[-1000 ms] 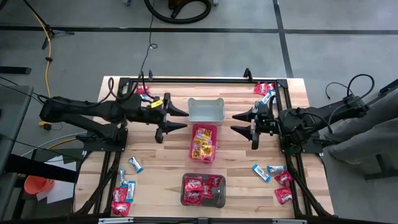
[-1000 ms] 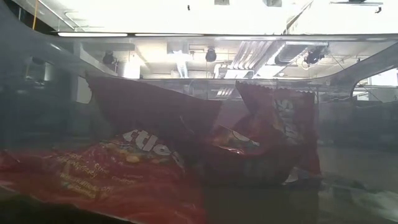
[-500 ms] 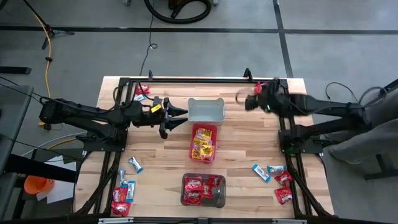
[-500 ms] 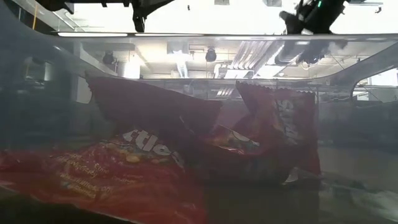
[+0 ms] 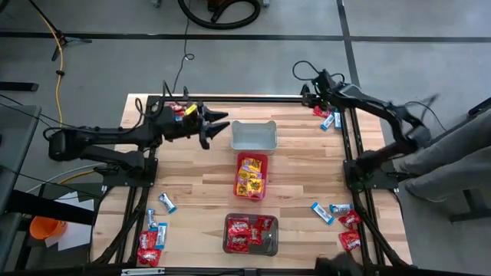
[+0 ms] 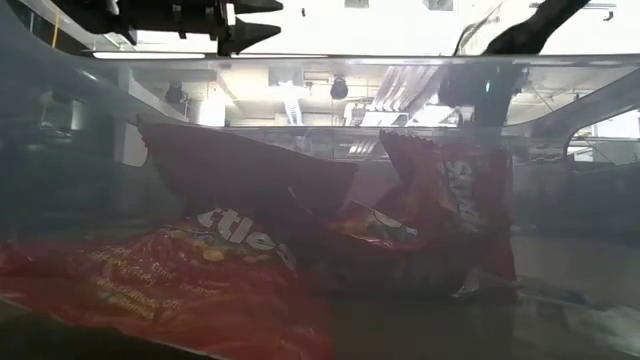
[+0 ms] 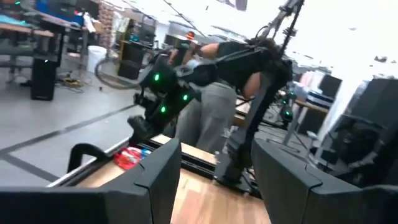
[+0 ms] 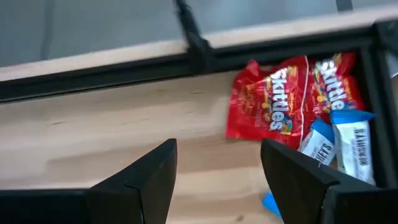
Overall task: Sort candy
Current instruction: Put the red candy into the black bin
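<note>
Wooden tabletop point(image 5: 199, 192) carried three bins in a line down its middle: grey bin point(image 5: 254, 135) farthest back, pink bin point(image 5: 251, 175) just in front of it holding yellow packets, dark bin point(image 5: 250, 234) nearest the front holding red packets. Taking the grey bin as landmark, the left end effector point(image 5: 219, 125) hung just to its left, fingers spread apart and holding nothing, tips pointed at the bin wall. The right end effector point(image 5: 310, 92) sat well to the bin's right, up at the back right corner of the tabletop, beside a small cluster of red and blue-and-white candy point(image 5: 328, 116); in the right wrist view its fingers point(image 8: 140, 177) stood parted and empty, over bare wood, with red packets point(image 8: 268, 107) and blue-and-white packets point(image 8: 348, 142) lying ahead against the black frame. More loose candy lay far from the grey bin: a red and blue-and-white group point(image 5: 152, 234) at the front left corner, another group point(image 5: 341, 221) at the front right. The low view looked through the dark bin's wall at crumpled red wrappers point(image 6: 230, 250). The left wrist view showed the right arm point(image 7: 168, 93) across the tabletop and a person point(image 7: 217, 93) bent over behind it.
</note>
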